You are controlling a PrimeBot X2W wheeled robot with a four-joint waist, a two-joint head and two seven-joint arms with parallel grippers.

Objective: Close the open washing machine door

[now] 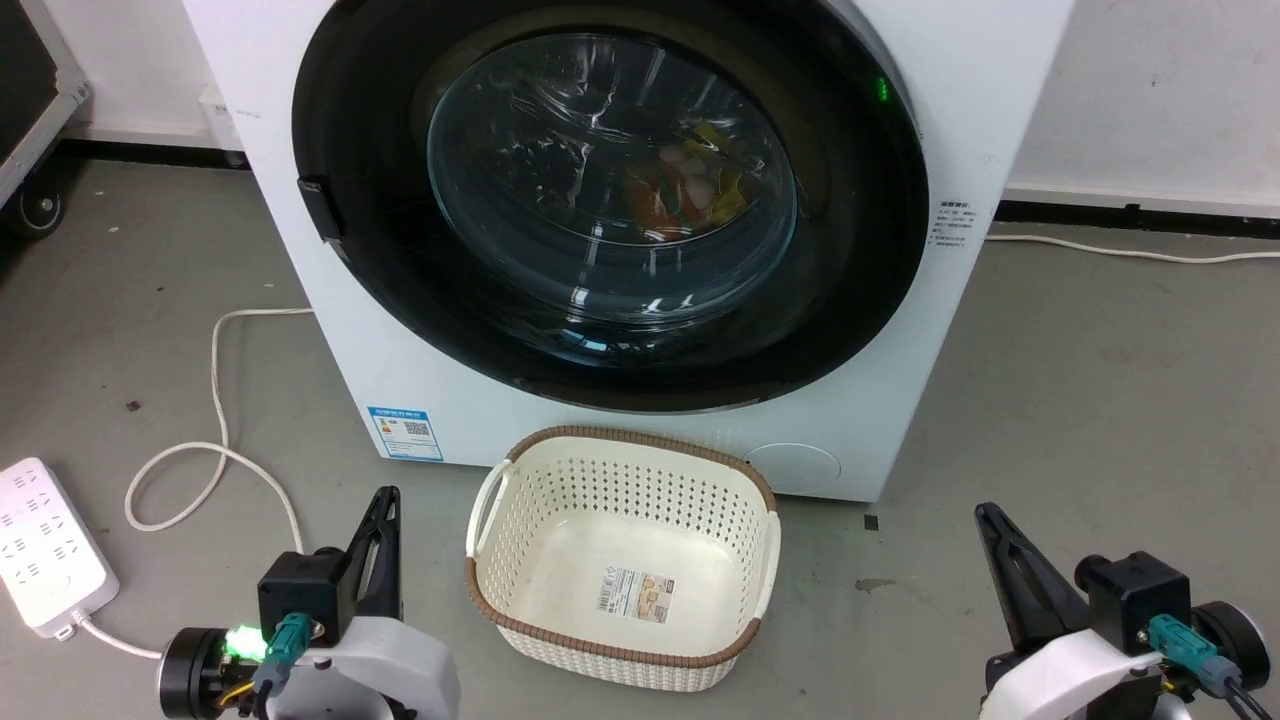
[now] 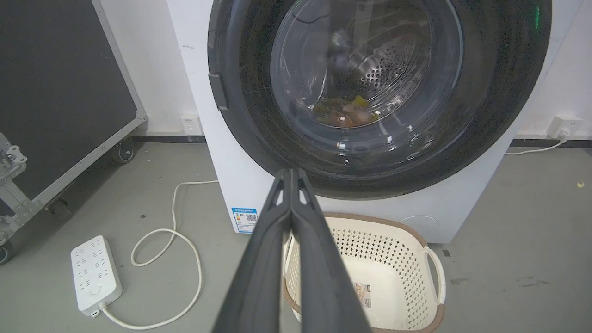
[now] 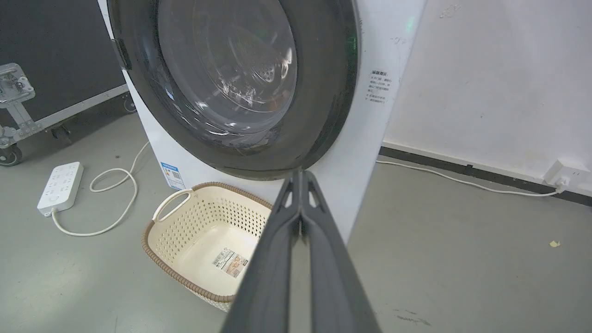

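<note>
Although a blue sticker (image 1: 405, 433) is showing a QR code low on the white washing machine (image 1: 300, 330), its writing is blurring beyond reading. The washing machine door (image 1: 610, 190) is standing slightly ajar. The left claw (image 2: 291, 172) and right claw (image 3: 300, 173) are hovering, fingers pressed together, gripping nothing. A cream basket (image 1: 620, 440) is sitting before the machine, between the claws, and a white power strip (image 1: 45, 545) is lying on the floor to the left.

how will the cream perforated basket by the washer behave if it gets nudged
The cream perforated plastic basket looks empty apart from a label, so probably light; it should slide easily on the smooth grey floor. Low and wide, it would likely skid rather than tip. Its thin latticed walls may flex slightly.
</note>
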